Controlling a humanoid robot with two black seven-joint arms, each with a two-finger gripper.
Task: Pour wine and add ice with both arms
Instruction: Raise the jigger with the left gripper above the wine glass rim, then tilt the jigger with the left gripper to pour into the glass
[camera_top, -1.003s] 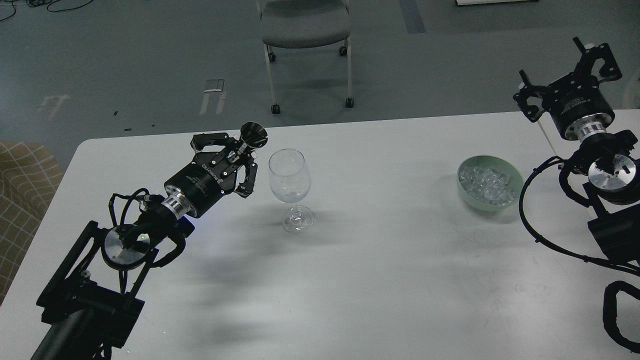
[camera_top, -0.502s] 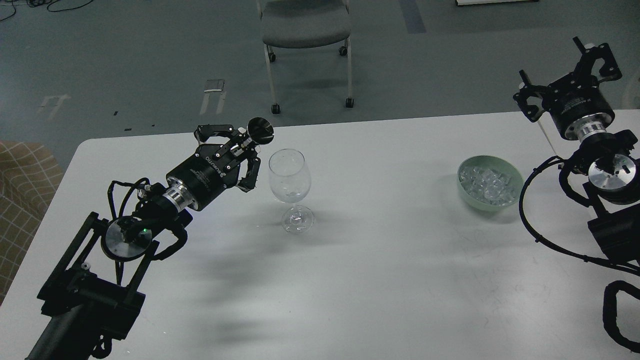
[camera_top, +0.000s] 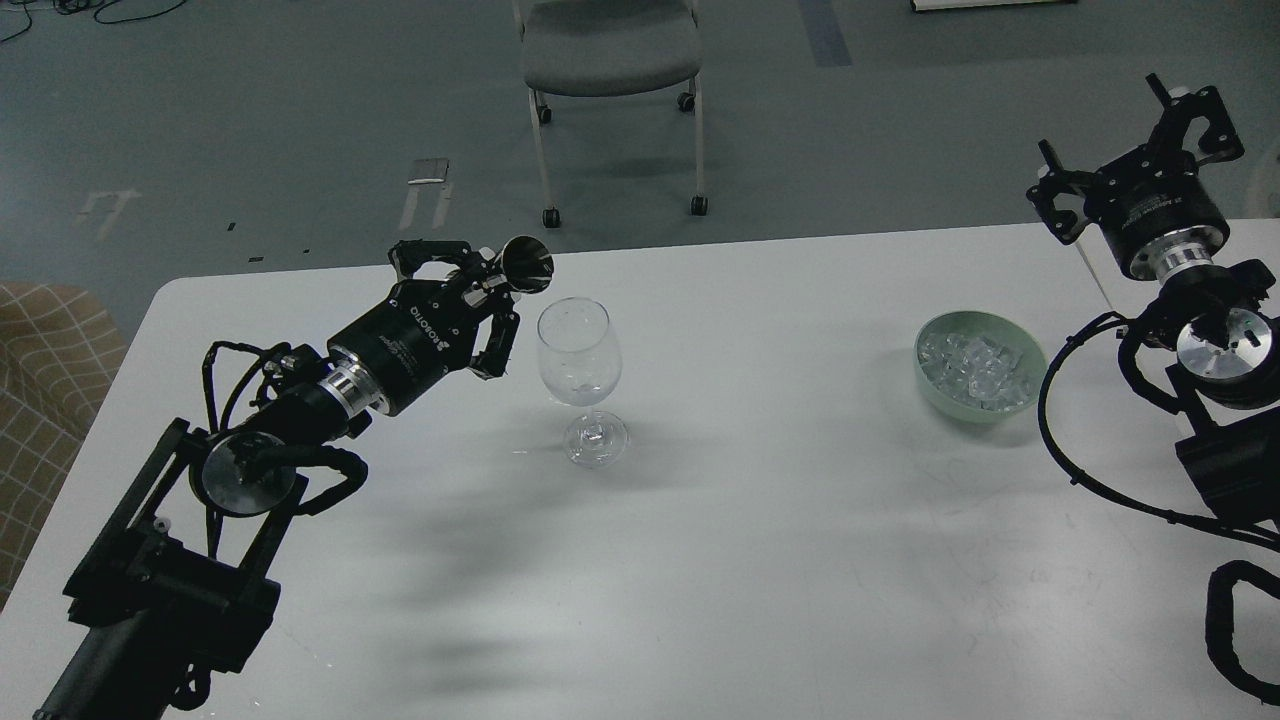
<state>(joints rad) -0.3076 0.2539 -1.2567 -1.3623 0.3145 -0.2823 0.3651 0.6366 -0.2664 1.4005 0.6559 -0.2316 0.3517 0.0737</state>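
A clear wine glass (camera_top: 579, 370) stands upright on the white table (camera_top: 760, 520), left of centre. My left gripper (camera_top: 482, 291) is shut on a small dark metal cup (camera_top: 527, 266). It holds the cup tilted on its side just left of the glass's rim, mouth toward the glass. I cannot make out any wine in the cup or the glass. A pale green bowl (camera_top: 1028, 352) with many clear ice cubes (camera_top: 975, 368) sits at the right. My right gripper (camera_top: 1135, 140) is open and empty, raised above the table's far right edge, behind the bowl.
A grey office chair (camera_top: 610, 50) on castors stands on the floor beyond the table's far edge. A checked cushion (camera_top: 45, 400) lies off the left edge. My right arm's cables (camera_top: 1070, 440) loop over the table beside the bowl.
My left gripper has moved up and to the right with the cup, bringing its mouth closer to the glass's rim. The right arm, the glass and the bowl have not moved.
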